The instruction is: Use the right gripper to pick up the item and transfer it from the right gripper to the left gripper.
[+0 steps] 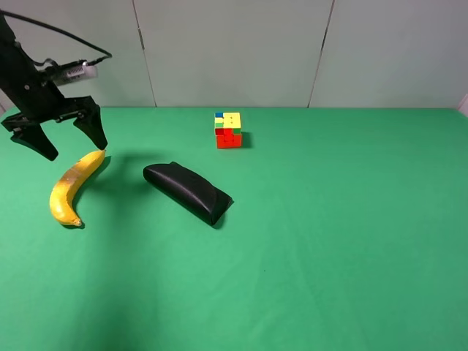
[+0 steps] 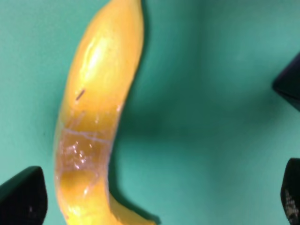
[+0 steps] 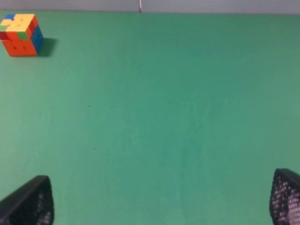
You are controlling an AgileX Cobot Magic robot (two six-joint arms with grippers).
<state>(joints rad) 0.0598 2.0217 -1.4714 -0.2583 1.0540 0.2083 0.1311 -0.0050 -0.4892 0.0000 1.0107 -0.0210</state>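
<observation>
I am watching the left gripper [image 1: 69, 143] hanging with its jaws spread wide and nothing between them, near the far left corner of the tabletop [image 1: 344, 241]. One black fingertip [image 1: 99, 138] is sitting just above the upper tip of the banana [image 1: 74, 187]; I cannot tell whether they are touching. In the left wrist view the banana [image 2: 93, 122] is lying flat on the green cloth between two dark fingertips [image 2: 23, 197], off toward one side, showing a pale scuffed patch and a small dark fleck on its skin.

The banana is lying along the left edge of the tabletop, curved, its lower end pointing toward the near side.

The right gripper [image 3: 161, 201] is showing only in its own wrist view: two black fingertips [image 3: 29, 202] standing far apart, with bare green cloth between them, so it is open and carrying nothing.

A black case [image 1: 188, 191] is lying just right of the banana, set diagonally and apart from it. A multicoloured puzzle cube [image 1: 228, 129] is standing beyond the case toward the far edge, well apart from both; the right wrist view is catching the cube [image 3: 21, 34] too. Nothing is lying between the left gripper and the banana. I am reading no writing or labels anywhere.
</observation>
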